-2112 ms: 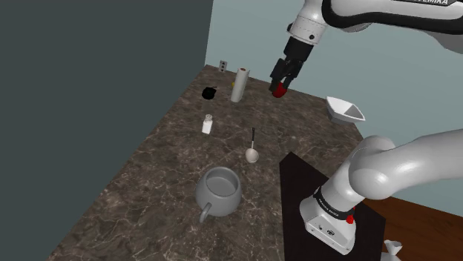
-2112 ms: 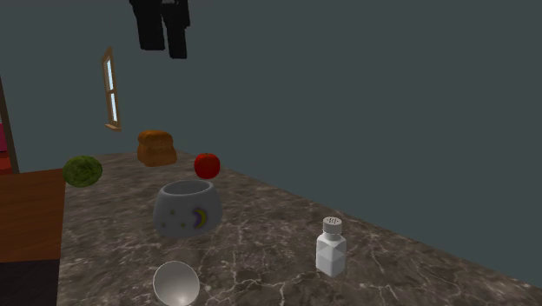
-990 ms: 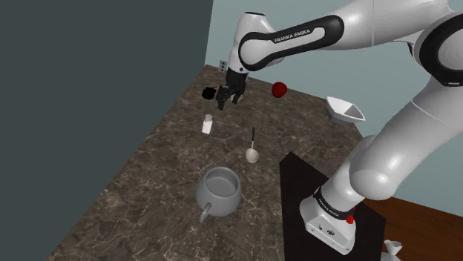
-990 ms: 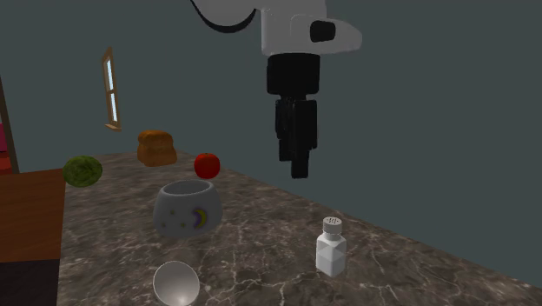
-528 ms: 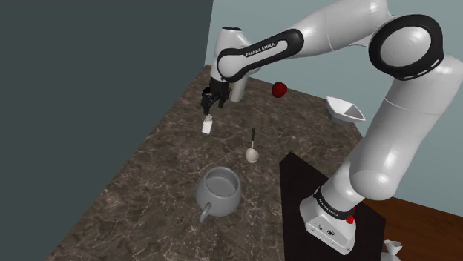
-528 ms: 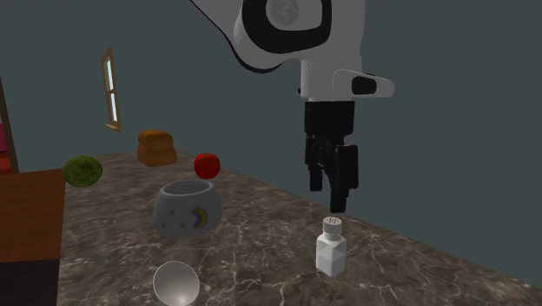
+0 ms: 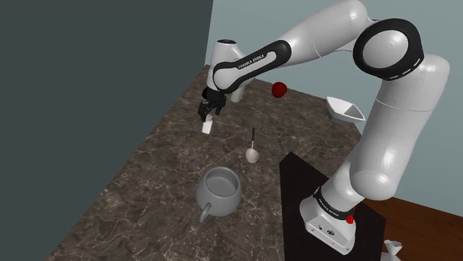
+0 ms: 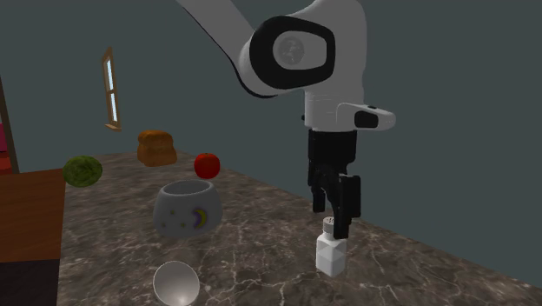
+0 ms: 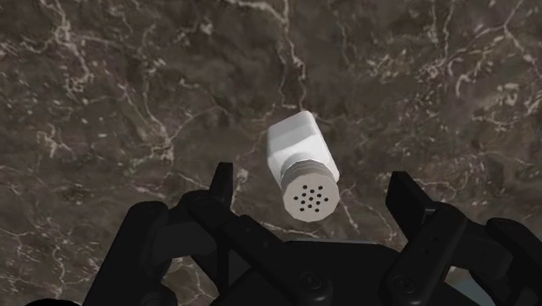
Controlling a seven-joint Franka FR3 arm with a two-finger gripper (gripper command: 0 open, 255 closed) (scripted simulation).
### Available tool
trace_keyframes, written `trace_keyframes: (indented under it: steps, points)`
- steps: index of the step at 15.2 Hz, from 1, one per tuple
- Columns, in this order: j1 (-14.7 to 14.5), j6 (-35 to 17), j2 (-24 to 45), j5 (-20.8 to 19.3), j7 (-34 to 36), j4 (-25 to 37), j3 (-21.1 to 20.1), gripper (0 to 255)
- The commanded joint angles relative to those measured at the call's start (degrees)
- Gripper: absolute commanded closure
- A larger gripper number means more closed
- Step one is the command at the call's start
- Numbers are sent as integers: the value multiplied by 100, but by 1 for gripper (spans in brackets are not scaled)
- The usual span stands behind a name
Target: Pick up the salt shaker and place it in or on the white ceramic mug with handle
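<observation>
The white salt shaker (image 7: 207, 127) (image 8: 331, 255) with a grey perforated cap stands upright on the dark marble counter. My gripper (image 7: 208, 114) (image 8: 335, 226) hangs open just above it. In the wrist view the shaker (image 9: 299, 155) sits between the two spread fingers of the gripper (image 9: 314, 189), which do not touch it. The greyish-white mug (image 7: 220, 194) stands nearer the stand, handle toward the counter's front edge. From the second exterior view the mug (image 8: 184, 216) shows a moon and stars on its side.
A spoon (image 7: 252, 151) (image 8: 175, 283) lies between shaker and mug. A red apple (image 7: 279, 90) (image 8: 207, 165), a white bowl (image 7: 346, 110), a loaf (image 8: 156, 148) and a green melon (image 8: 82, 170) stand farther off. A dark wall runs along the shoulder view's left.
The arm has swung from the apple's side across the counter and come down over the salt shaker. Its fingers now reach the level of the cap.
</observation>
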State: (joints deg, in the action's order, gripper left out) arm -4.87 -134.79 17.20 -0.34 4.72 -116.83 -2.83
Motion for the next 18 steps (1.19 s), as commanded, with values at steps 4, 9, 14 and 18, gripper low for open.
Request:
trace_keyframes:
  steps: [4, 9, 14, 18]
  points:
    - [-3, -41, 30, -3, 4, -8, 0, 0]
    - [-3, -40, 29, -3, 4, -8, 0, 255]
    - [-3, -40, 29, -3, 4, -8, 0, 255]
    - [-2, 24, -20, 1, 3, 8, -1, 255]
